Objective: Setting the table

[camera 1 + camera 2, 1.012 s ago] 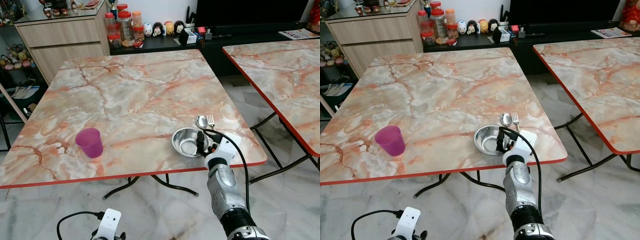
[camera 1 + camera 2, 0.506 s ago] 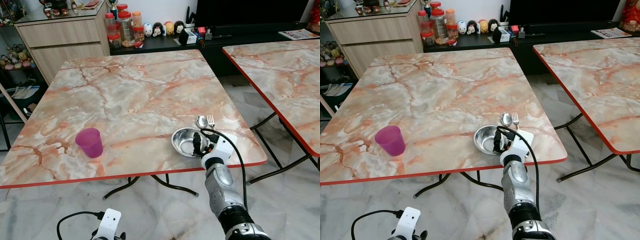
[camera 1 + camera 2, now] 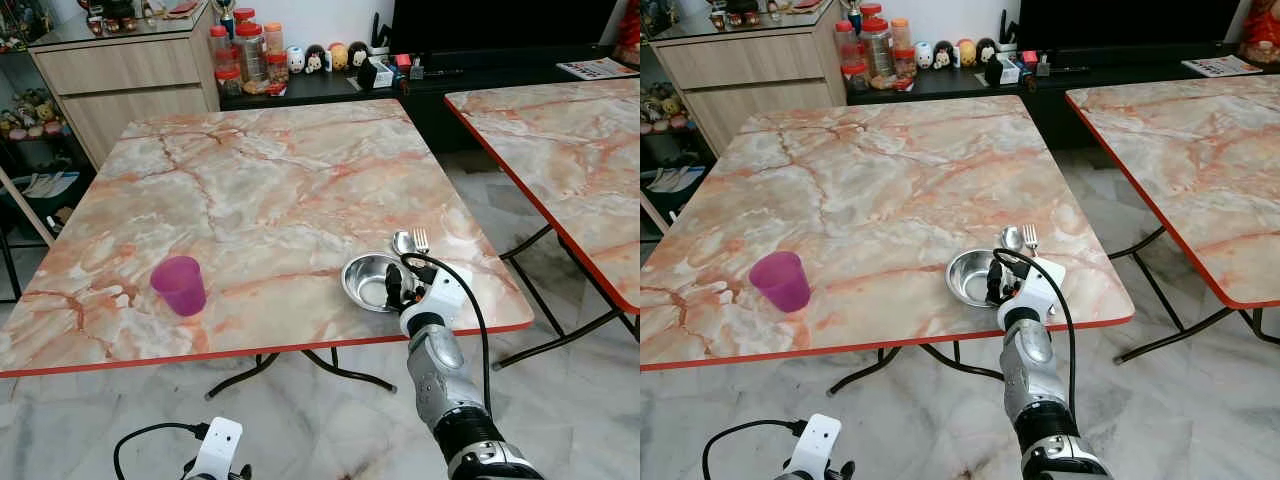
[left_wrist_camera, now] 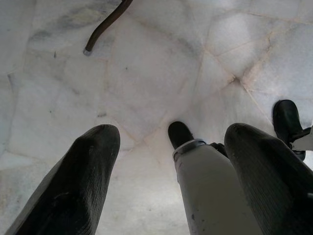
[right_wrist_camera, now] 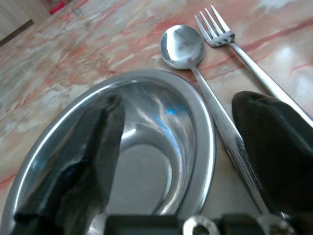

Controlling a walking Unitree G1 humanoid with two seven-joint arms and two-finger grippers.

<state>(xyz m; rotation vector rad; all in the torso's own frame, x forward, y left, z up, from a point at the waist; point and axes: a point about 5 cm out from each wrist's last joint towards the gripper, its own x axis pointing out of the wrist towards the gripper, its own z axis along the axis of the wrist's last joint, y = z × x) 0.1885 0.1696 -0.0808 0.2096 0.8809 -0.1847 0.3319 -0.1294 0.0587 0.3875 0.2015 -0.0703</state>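
Observation:
A steel bowl (image 3: 366,283) sits near the front right corner of the marble table (image 3: 260,190). A spoon (image 3: 403,243) and a fork (image 3: 421,240) lie side by side just behind and right of it. My right gripper (image 3: 400,287) is open at the bowl's right rim. In the right wrist view one finger (image 5: 78,156) reaches inside the bowl (image 5: 142,161) and the other finger (image 5: 274,142) stands outside, over the handles of the spoon (image 5: 183,46) and fork (image 5: 215,29). A purple cup (image 3: 180,285) stands at the front left. My left gripper (image 4: 168,132) hangs open over the floor.
A second marble table (image 3: 560,150) stands to the right, with a floor gap between the two. Behind are a wooden cabinet (image 3: 120,80), jars (image 3: 250,50) and a black console (image 3: 400,80) with small figures. The red table edge (image 3: 260,350) runs just in front of the bowl.
My right gripper has edged a little to the left, further onto the bowl's rim, and the bowl has shifted slightly left with it. The cup, spoon and fork have not moved.

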